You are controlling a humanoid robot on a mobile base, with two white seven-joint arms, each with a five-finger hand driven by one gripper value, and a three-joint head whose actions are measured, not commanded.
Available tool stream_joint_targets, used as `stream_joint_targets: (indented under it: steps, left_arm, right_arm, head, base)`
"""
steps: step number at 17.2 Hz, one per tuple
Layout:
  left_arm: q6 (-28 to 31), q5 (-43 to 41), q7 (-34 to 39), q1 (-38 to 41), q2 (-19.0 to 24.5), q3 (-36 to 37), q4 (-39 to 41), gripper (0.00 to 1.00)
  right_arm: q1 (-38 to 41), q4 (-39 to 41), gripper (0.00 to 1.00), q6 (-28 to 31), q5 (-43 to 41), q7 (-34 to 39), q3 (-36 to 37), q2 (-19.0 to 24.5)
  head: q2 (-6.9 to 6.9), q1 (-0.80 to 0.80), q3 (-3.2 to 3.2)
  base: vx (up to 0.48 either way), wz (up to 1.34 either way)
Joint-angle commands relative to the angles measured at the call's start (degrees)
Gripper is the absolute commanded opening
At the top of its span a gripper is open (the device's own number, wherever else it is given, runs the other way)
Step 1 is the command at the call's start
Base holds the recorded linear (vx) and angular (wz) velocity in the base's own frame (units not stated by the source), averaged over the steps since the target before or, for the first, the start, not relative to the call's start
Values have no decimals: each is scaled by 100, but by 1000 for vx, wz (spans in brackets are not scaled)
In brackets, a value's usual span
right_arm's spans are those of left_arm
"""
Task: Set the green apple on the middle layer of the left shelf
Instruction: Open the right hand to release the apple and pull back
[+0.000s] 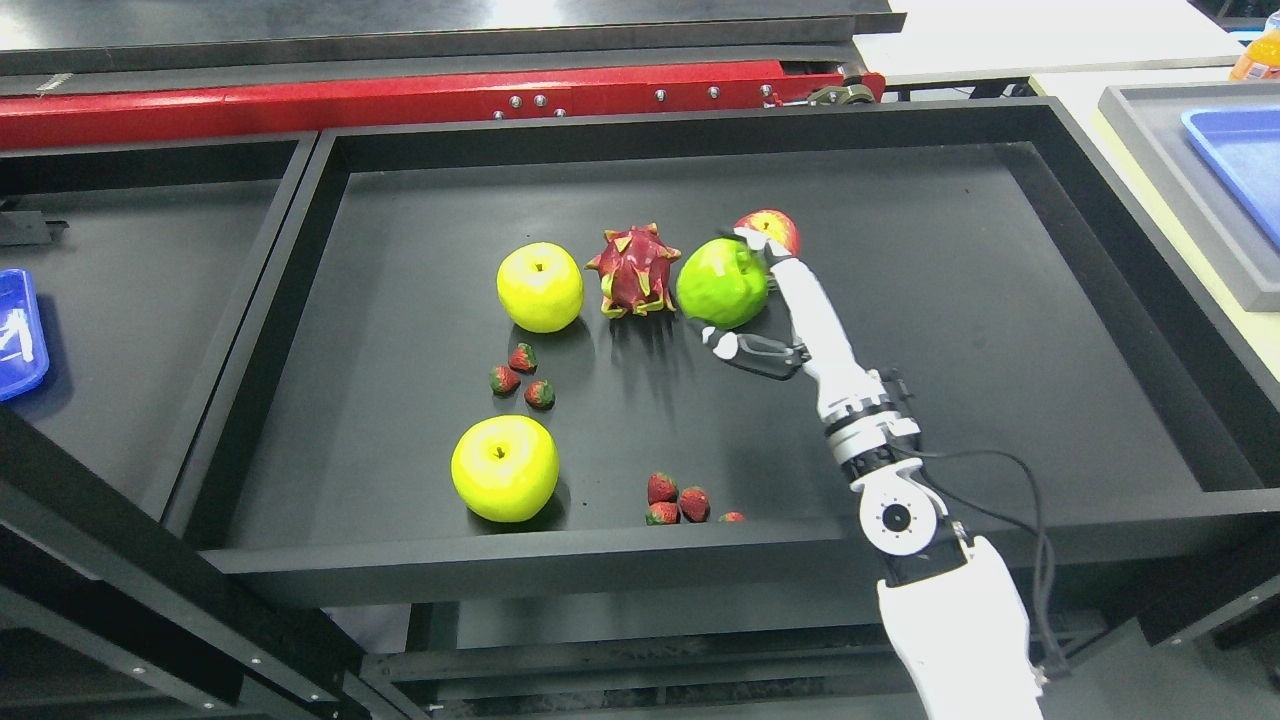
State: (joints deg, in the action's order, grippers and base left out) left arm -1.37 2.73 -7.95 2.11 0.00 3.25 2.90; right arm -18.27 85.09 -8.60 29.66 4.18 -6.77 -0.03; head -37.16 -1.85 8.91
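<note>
The green apple is held above the black tray at its middle, right of a dragon fruit. My right hand reaches in from the lower right and sits against the apple's right side. Its fingers lie nearly straight along the apple's right edge up to its top, and the thumb is spread below the apple's lower edge. The hand is closed around the apple, which is off the tray. A red apple lies just behind the fingertips. The left arm is out of view.
Two yellow-green apples lie left on the tray, with strawberries between them and more strawberries at the front rim. A second black tray with a blue plate is at left; a grey tray with a blue plate is at right.
</note>
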Motion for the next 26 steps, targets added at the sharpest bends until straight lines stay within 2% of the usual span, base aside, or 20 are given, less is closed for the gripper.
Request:
stream_joint_targets:
  steps: [1, 3, 4, 5, 11, 13, 15, 19, 22, 26]
  left_arm:
    - [-3, 0, -5, 0, 100, 0, 0, 100]
    - [-3, 0, -5, 0, 100, 0, 0, 100]
    - [-3, 0, -5, 0, 100, 0, 0, 100]
    - [-3, 0, 4, 0, 100, 0, -8, 100]
    - [-12, 0, -5, 0, 100, 0, 0, 100]
    - [-3, 0, 4, 0, 100, 0, 0, 100]
    - [-12, 0, -5, 0, 100, 0, 0, 100]
    - [-3, 0, -5, 0, 100, 0, 0, 100]
    - [-12, 0, -5, 0, 100, 0, 0, 100]
    - [-12, 0, 4, 0, 100, 0, 0, 100]
  right_arm:
    - [-712, -1064, 4, 148, 374, 180, -1343, -97]
    - [-896, -1379, 8, 166, 374, 206, -1423, -97]
    - [-1019, -1546, 35, 296, 348, 285, -1345, -97]
    - [-1047, -1539, 99, 515, 287, 338, -1144, -97]
    - [-1030, -1513, 100, 571, -248, 303, 69, -97]
    - [-837, -1399, 100, 518, -1123, 294, 359, -97]
    - [-390, -962, 100, 500, -2100, 312, 589, -97]
    - [612, 103, 100, 474, -3095, 338, 598, -97]
    - [1105, 148, 100, 289, -3264, 417, 476, -97]
    - [1089, 148, 100, 263, -3264, 417, 379, -97]
  head:
    - [0, 0, 0]
    - [0, 0, 0]
    - [0, 0, 0]
    - [0, 0, 0]
    - [0, 0, 0]
    - [0, 0, 0]
    - [0, 0, 0]
    - [0, 0, 0]
    - [0, 0, 0]
    - [0, 0, 0]
  base:
    - [33, 3]
    - [20, 9]
    - [0, 0]
    - [0, 0]
    - [0, 0]
    - [0, 0]
    - [0, 0]
    - [0, 0]
    - [0, 0]
    - [0, 0]
